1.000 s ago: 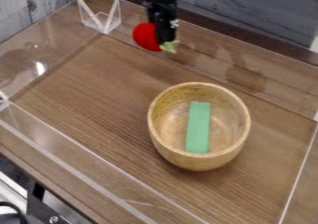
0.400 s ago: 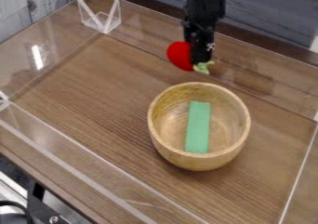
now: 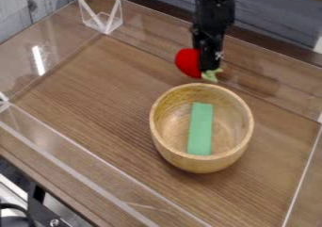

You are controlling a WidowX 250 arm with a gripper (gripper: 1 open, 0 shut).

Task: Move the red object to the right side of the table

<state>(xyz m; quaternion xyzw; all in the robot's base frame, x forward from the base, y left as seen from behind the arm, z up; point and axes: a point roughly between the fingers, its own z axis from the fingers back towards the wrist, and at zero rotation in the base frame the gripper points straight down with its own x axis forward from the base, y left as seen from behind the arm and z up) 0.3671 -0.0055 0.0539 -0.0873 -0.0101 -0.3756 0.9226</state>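
The red object (image 3: 189, 61) is a small round red toy with a green leafy tip at its lower right. It hangs just behind the wooden bowl, close to the brown wood-grain table (image 3: 88, 89). My black gripper (image 3: 205, 63) comes straight down from above and is shut on the red object's right side. I cannot tell whether the toy touches the tabletop.
A wooden bowl (image 3: 201, 127) holding a flat green block (image 3: 201, 129) stands right in front of the gripper. Clear acrylic walls edge the table, with a clear folded stand (image 3: 101, 16) at the back left. A grey wall runs behind.
My gripper has carried the red object to the right and down, from the back of the table toward the bowl's far rim. In the last half second it barely shifted.
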